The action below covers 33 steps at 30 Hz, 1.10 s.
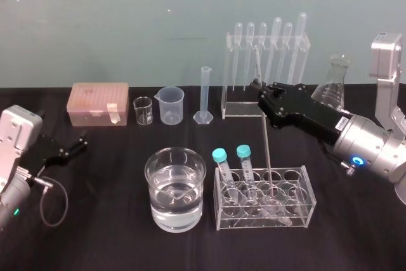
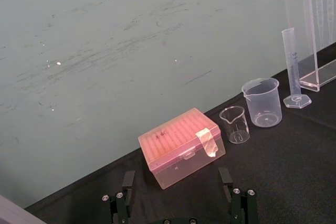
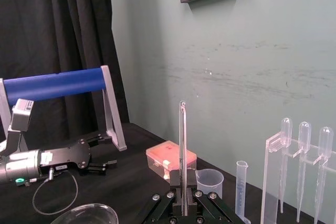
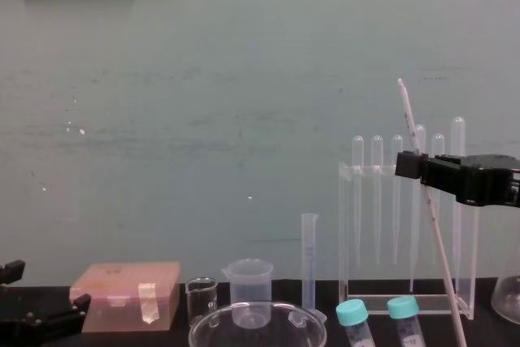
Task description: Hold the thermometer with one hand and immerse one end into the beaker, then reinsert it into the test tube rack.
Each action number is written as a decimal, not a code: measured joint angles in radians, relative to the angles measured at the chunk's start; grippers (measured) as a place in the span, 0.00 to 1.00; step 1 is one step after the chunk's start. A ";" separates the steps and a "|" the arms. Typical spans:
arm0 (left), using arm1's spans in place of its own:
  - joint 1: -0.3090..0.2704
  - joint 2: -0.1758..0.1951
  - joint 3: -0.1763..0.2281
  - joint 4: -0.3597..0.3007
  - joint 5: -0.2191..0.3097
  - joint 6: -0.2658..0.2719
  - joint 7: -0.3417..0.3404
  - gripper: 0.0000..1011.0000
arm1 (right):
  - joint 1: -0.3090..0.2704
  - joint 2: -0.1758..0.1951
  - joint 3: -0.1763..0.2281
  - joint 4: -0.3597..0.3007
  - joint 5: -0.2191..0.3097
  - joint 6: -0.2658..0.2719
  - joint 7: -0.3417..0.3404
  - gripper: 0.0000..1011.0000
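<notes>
My right gripper is shut on the thermometer, a long thin whitish rod standing nearly upright. Its lower end reaches down into the low clear test tube rack, beside two teal-capped tubes. The chest view shows the right gripper clamping the thermometer below its top. In the right wrist view the thermometer rises from between the fingers. The beaker, wide and holding water, stands left of the rack. My left gripper rests open at the far left of the table.
Along the back stand a pink tip box, a tiny glass beaker, a plastic beaker, a graduated cylinder, a tall acrylic stand with pipettes and a conical flask. Black cloth covers the table.
</notes>
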 joint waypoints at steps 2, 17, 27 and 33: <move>0.000 0.000 0.000 0.000 0.000 0.000 0.000 1.00 | 0.000 0.000 0.000 0.000 0.000 0.000 0.000 0.06; 0.000 0.000 0.000 0.000 0.000 0.000 0.000 1.00 | 0.000 0.001 0.002 -0.001 0.006 0.000 -0.001 0.28; 0.000 0.000 0.000 0.000 0.000 0.000 0.000 1.00 | 0.000 0.001 0.003 -0.002 0.008 0.000 -0.001 0.58; 0.000 0.000 0.000 0.000 0.000 0.000 0.000 1.00 | 0.000 0.001 0.003 -0.001 0.008 0.000 -0.001 0.78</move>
